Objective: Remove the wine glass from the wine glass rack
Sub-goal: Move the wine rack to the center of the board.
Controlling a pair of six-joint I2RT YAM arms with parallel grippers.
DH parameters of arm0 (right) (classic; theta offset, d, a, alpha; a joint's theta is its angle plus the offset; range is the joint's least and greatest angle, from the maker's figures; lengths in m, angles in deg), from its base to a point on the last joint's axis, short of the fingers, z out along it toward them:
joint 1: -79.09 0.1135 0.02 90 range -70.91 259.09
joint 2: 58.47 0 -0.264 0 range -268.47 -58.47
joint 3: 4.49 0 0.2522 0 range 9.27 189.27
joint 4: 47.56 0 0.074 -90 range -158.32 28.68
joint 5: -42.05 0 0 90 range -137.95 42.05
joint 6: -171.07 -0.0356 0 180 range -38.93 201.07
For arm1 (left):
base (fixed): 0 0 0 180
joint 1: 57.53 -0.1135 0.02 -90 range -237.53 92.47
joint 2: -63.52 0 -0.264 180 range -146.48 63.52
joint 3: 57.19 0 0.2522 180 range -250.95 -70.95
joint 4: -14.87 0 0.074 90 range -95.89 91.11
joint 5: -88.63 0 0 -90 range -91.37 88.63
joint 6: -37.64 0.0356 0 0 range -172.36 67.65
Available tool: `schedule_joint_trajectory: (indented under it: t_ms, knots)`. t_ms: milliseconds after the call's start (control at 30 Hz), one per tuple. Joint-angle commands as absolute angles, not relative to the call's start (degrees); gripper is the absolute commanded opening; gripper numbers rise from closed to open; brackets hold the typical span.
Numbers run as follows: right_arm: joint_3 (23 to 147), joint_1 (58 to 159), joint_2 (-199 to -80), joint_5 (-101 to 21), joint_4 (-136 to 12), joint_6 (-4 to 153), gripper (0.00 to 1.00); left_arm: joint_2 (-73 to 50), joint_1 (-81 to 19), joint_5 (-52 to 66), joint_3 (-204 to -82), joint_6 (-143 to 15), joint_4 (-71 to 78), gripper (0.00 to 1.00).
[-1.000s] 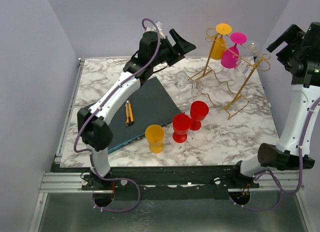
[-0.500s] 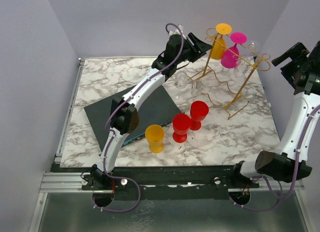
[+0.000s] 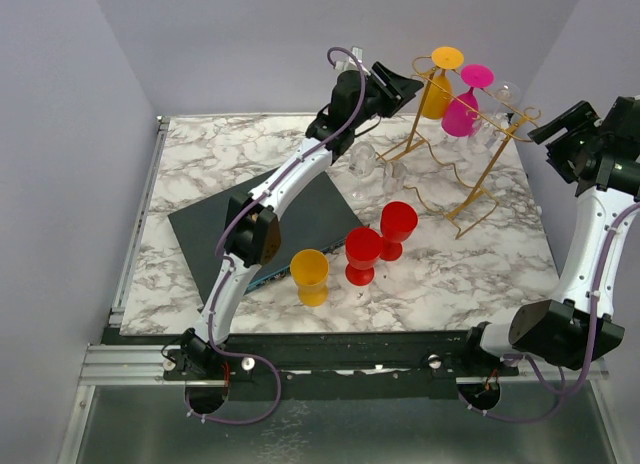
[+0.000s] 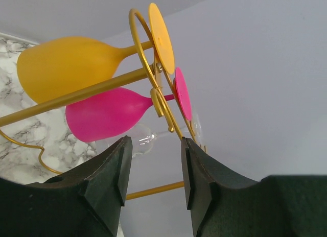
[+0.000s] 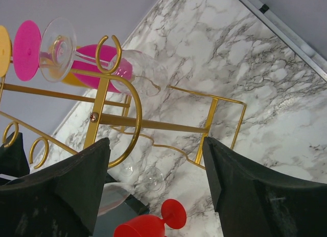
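Left gripper (image 3: 408,84): jaws spread, nothing between them, raised just beside the left end of the rack (image 3: 497,156). Past its fingers (image 4: 107,181), the wrist view shows a yellow glass (image 4: 66,66), a pink glass (image 4: 107,114) and a clear glass (image 4: 140,140). All three hang inverted by their feet from the top rails. Right gripper (image 3: 560,124): jaws spread, empty, raised near the rack's right end, apart from it. The rack stands at the far right of the table (image 3: 200,154). Two red glasses (image 3: 380,239) stand upright in front of it.
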State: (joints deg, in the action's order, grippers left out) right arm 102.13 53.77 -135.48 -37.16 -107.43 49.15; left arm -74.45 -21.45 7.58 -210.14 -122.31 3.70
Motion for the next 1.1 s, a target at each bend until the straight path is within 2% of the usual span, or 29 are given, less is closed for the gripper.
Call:
schedule_joint_trajectory:
  t_ms: [0, 200, 500, 900, 1033, 1067]
  knots:
    - [100.9, 53.6, -133.9, -34.3, -103.7, 48.1, 0.75, -77.1, -21.4, 6.8, -213.0, -122.9, 6.0, 0.48]
    - [100.6, 53.6, -134.3, -33.7, -103.7, 47.8, 0.64, -79.4, -21.4, 6.6, -216.5, -123.3, 6.0, 0.48]
    - [100.8, 53.6, -136.0, -33.1, -102.4, 47.2, 0.55, -81.9, -21.9, 6.7, -218.8, -125.0, 7.8, 0.45]
    - [100.2, 53.6, -137.8, -29.1, -101.8, 46.3, 0.2, -84.6, -22.7, 5.0, -221.8, -126.0, 10.5, 0.33]
    - [100.6, 53.6, -137.8, -27.3, -102.1, 45.5, 0.07, -85.6, -22.9, 3.8, -222.9, -125.8, 11.7, 0.22]
    - [100.9, 53.6, -137.8, -26.5, -102.3, 45.2, 0.01, -85.8, -22.8, 3.5, -223.0, -125.8, 12.0, 0.19]
